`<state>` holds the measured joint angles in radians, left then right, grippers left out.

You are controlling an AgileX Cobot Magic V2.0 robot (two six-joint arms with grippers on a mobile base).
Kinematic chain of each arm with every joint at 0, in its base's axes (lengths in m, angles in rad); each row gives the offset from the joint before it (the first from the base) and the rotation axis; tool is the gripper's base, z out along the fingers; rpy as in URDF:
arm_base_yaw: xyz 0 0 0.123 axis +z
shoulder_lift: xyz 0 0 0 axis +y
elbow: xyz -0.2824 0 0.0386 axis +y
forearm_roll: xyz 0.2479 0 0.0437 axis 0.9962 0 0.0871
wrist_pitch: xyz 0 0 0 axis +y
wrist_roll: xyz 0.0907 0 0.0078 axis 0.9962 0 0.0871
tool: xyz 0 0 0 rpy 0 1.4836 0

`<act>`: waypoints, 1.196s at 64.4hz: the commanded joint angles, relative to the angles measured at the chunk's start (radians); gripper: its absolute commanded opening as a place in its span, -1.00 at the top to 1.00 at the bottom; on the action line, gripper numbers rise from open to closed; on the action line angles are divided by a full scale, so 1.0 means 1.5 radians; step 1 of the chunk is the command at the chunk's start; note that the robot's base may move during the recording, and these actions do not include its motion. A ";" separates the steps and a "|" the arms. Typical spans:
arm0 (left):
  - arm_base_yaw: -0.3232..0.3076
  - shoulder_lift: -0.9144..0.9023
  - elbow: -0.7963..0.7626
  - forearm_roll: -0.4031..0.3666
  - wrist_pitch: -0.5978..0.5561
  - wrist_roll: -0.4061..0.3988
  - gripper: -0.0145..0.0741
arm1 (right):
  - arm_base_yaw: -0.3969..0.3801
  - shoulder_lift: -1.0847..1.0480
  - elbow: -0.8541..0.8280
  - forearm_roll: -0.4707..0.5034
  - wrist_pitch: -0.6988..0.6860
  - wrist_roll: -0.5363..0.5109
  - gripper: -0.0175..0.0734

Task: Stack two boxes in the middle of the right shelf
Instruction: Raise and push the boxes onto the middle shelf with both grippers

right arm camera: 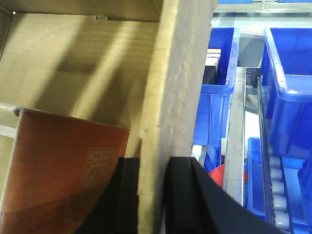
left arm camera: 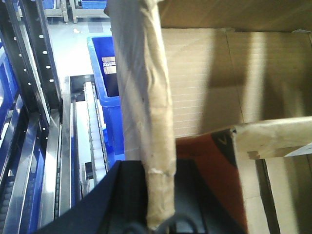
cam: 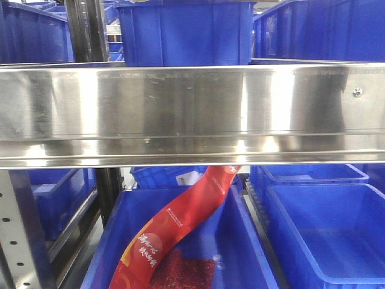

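Blue bins [cam: 180, 30] behind the shelf rail [cam: 180, 108] and above it. Left gripper [left arm camera: 158, 214] and right gripper [right arm camera: 153, 195] each clamp a cardboard wall [right arm camera: 175, 87].

Blue plastic bins [cam: 328, 232], roller conveyor [left arm camera: 95, 136], perforated metal uprights [cam: 18, 241]

One steel shelf rail [cam: 192, 111] is spanning the front view, with one small screw [cam: 357, 92] sitting near its right end and one perforated upright [cam: 18, 232] standing at the near left. At least five blue bins are showing there: some above the rail, others below it. One red printed pouch [cam: 174, 226] is hanging into the near bin [cam: 252, 259]. Each wrist view is showing one cardboard wall edge [left arm camera: 146, 97] [right arm camera: 173, 97] plus one orange-red printed panel [right arm camera: 63, 170].
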<state>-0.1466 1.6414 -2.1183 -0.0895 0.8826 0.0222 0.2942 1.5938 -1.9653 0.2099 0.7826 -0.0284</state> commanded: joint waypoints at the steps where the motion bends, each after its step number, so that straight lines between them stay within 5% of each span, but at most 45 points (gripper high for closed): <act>1: 0.004 -0.013 -0.007 -0.004 0.016 0.000 0.92 | -0.002 -0.017 -0.011 0.009 0.004 -0.003 0.95; 19: -0.080 -0.017 0.006 0.015 0.216 0.000 0.92 | -0.002 -0.017 -0.011 0.009 0.185 -0.003 0.95; 29: -0.132 0.000 0.040 0.085 0.226 -0.003 0.92 | -0.002 0.003 -0.007 0.009 0.203 -0.003 0.95; 50: -0.124 0.067 0.050 0.096 0.226 -0.032 0.92 | -0.002 0.078 -0.006 0.007 0.226 -0.003 0.94; 56: -0.124 0.072 0.050 0.096 0.226 -0.034 0.88 | -0.002 0.085 -0.006 0.007 0.231 -0.003 0.75; 62: -0.124 0.072 0.049 0.096 0.226 -0.034 0.64 | -0.002 0.085 -0.007 0.007 0.232 -0.003 0.34; 70: -0.124 0.072 0.046 0.096 0.226 -0.035 -0.16 | -0.002 0.085 -0.019 0.007 0.241 -0.003 -0.43; 77: -0.124 0.071 0.046 0.096 0.226 -0.037 -0.74 | -0.002 0.085 -0.036 0.007 0.247 -0.003 -0.64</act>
<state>-0.3262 1.7491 -2.0445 0.1060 1.2265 -0.0350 0.2908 1.7241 -1.9952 0.1930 1.1488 -0.0257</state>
